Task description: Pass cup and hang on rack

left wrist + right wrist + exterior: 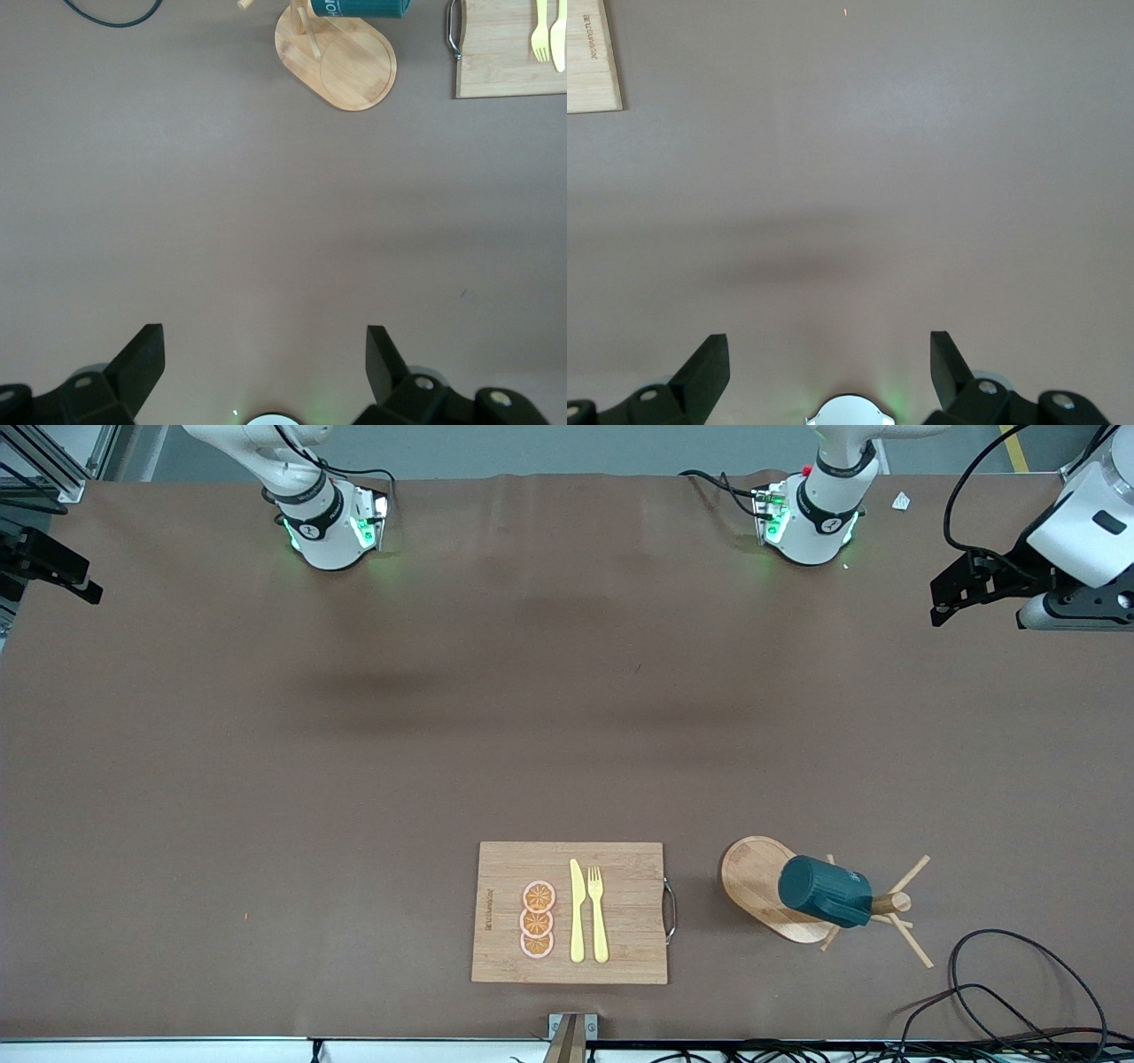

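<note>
We find the cup (825,891) in the lower right of the front view, already hanging on the rack (755,881). It lies tipped on its side, its long axis running roughly level, its closed bottom toward the rack's oval base and its mouth toward the post and pegs (the yellow inside is hidden from us here). The rack stands on the table (354,779) near the camera edge, at the left arm's end, just beside the bamboo cutting board (620,957). That board carries three orange slices (538,919), a yellow knife (577,911) and a yellow fork (598,912).

Judging from how things lie, we take the hanging to be done, or the cup to be at its start place on the peg; we cannot tell which.

In the left wrist view the rack's base (345,57) and a strip of the teal cup (359,7) sit at the top centre of the frame. So the cup lies straight ahead of the left claw (266,354), well apart from it, with bare table between. That claw stands wide and holds nothing.

The right claw (828,359) is likewise wide and empty, over bare table. Only a corner of the board (592,53) shows in the upper left of its view, and no cup at all. We judge the left arm the nearer one to the cup; the right arm waits.
</note>
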